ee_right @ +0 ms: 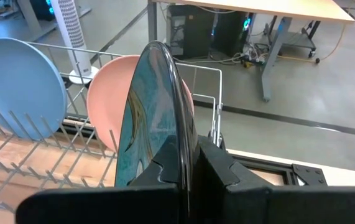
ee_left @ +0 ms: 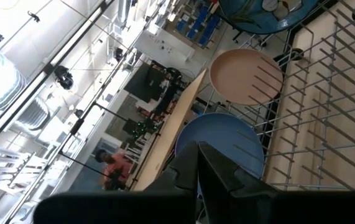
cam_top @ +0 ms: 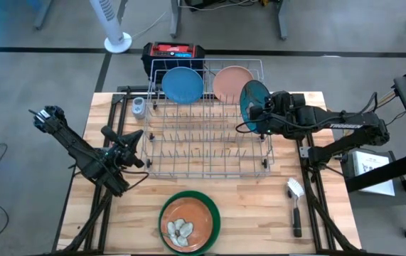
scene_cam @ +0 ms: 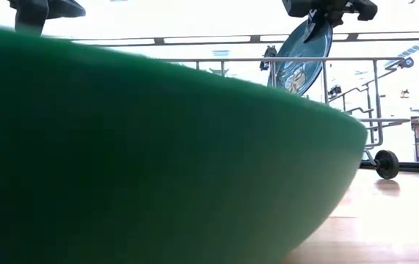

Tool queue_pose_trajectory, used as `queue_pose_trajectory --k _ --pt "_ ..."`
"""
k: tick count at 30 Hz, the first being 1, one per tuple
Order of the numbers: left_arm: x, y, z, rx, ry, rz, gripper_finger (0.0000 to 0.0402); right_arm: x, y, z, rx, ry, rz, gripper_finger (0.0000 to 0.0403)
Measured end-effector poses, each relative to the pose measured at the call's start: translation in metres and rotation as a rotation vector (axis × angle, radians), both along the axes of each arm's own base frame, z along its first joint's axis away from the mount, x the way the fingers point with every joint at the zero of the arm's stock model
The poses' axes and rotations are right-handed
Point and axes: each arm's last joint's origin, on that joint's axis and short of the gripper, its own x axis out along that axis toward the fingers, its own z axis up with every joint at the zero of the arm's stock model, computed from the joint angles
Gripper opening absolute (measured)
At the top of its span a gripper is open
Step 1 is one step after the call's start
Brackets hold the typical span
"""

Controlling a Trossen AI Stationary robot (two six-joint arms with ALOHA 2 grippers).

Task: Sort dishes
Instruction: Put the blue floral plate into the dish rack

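The right claw [cam_top: 258, 114] is clamped on the rim of a dark teal plate [cam_top: 254, 104], held upright over the rack's [cam_top: 210, 149] right end, beside the pink plate [cam_top: 232, 82] and blue plate [cam_top: 183, 84] standing in it; the left claw [cam_top: 137, 137], shut and empty, hovers by the rack's left side; an orange-brown plate [cam_top: 187, 222] lies in the green bowl [cam_top: 214, 213] at the bench's [cam_top: 259, 206] front.

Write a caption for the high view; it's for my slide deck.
Right gripper holds a dark teal plate on edge over the wire rack, beside the pink plate.
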Motion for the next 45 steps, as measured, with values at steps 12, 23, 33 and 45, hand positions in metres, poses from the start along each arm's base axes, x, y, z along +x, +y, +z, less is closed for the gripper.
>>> queue_pose_trajectory --k 12,23,33,45 --pt "0.000 0.000 0.000 0.000 -0.001 0.000 0.0000 0.000 0.000 0.000 -0.003 -0.002 -0.003 0.0010" --pt "0.000 0.000 0.000 -0.001 -0.002 0.000 0.0000 0.049 -0.003 -0.007 -0.059 -0.063 0.067 0.0010" --pt "0.000 0.000 0.000 -0.002 -0.003 0.000 0.0000 0.087 -0.005 -0.007 -0.106 -0.048 0.071 0.0010" --pt "0.000 0.000 0.000 -0.004 -0.005 0.000 0.0000 0.129 -0.005 -0.016 -0.106 -0.013 0.080 0.0010"
